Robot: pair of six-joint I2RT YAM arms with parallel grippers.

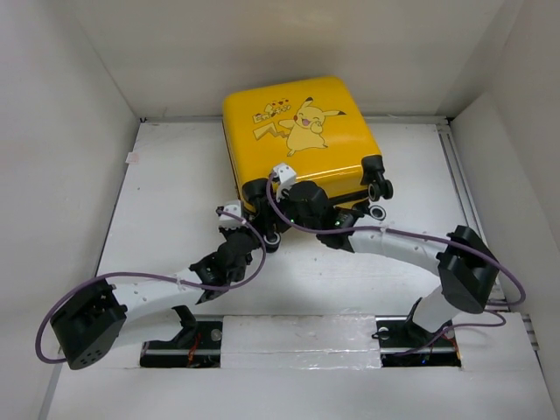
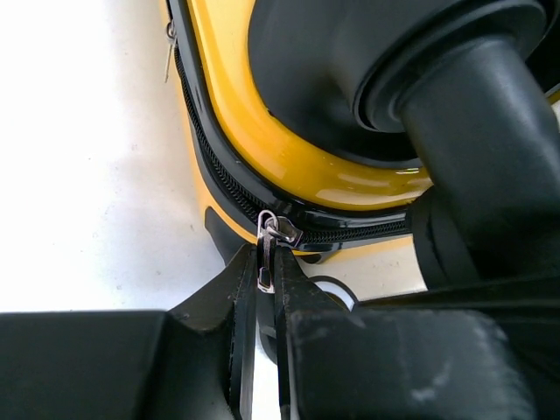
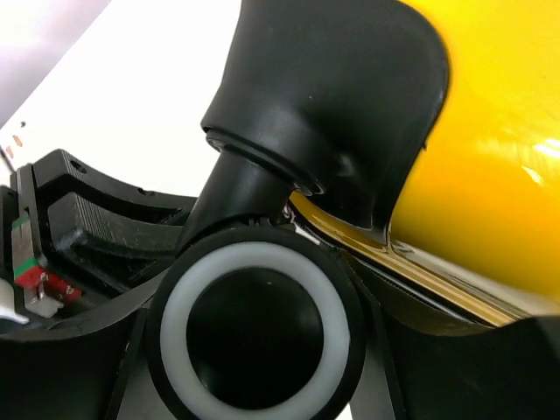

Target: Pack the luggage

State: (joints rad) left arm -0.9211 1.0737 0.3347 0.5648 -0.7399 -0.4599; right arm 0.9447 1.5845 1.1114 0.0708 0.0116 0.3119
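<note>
The luggage [image 1: 297, 131], a yellow hard-shell suitcase with a Pikachu print, lies closed at the back middle of the table. My left gripper [image 1: 245, 214] [image 2: 268, 271] is at its near left corner, shut on the silver zipper pull [image 2: 265, 249] of the black zip [image 2: 350, 234]. The yellow shell [image 2: 262, 131] curves above it. My right gripper [image 1: 276, 232] [image 3: 254, 341] is right beside it, its fingers [image 3: 131, 350] pressed against both sides of a black-and-white caster wheel [image 3: 254, 262] under the shell [image 3: 490, 131].
Two more caster wheels [image 1: 378, 188] stick out at the suitcase's near right corner. A second zipper pull [image 2: 168, 48] hangs farther along the zip. White walls enclose the white table [image 1: 175, 192] on the left, back and right.
</note>
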